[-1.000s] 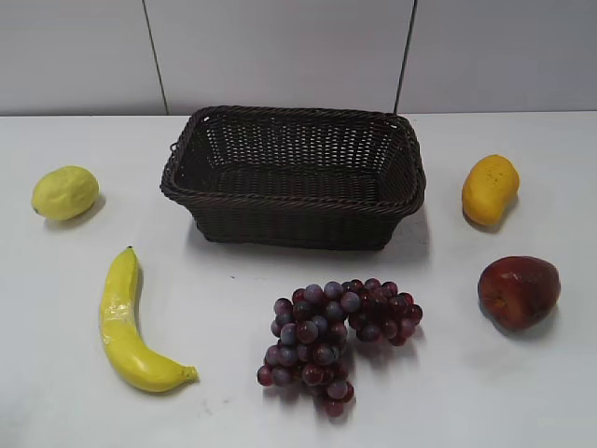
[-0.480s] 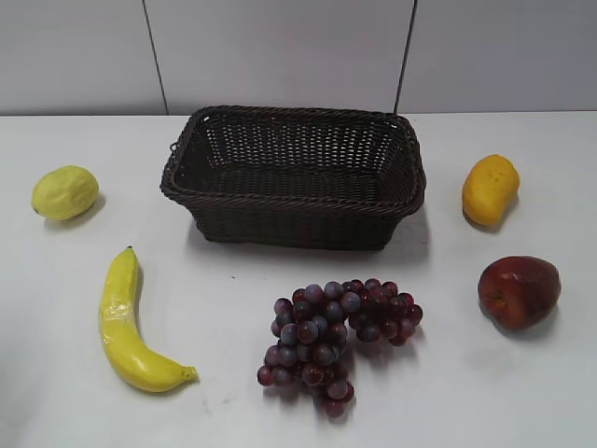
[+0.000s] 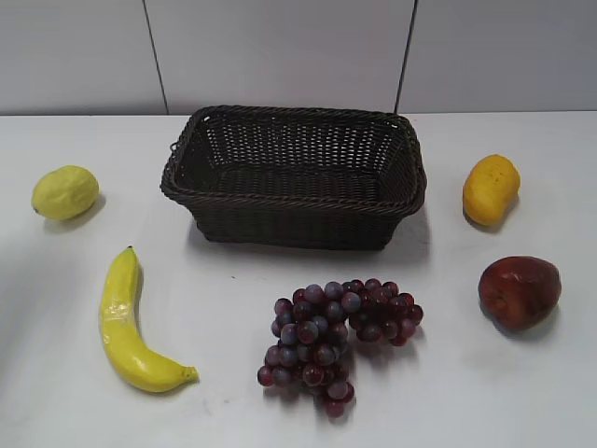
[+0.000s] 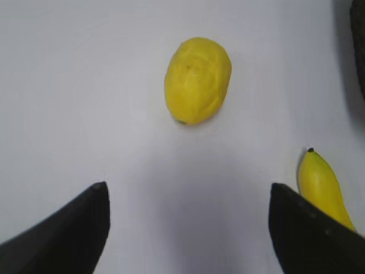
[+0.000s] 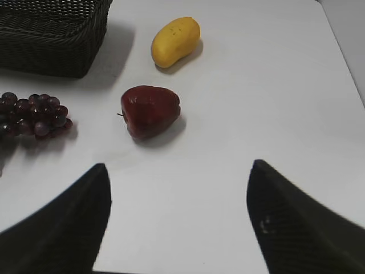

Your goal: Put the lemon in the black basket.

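Observation:
The lemon is a pale yellow-green oval lying on the white table at the far left. It also shows in the left wrist view, ahead of my left gripper, which is open, empty and apart from it. The black basket is a dark woven basket standing empty at the middle back; its corner shows in the right wrist view. My right gripper is open and empty above bare table. Neither gripper shows in the exterior view.
A banana lies front left, its tip near my left gripper. Purple grapes lie in front of the basket. A dark red apple and an orange-yellow mango-shaped fruit lie at the right.

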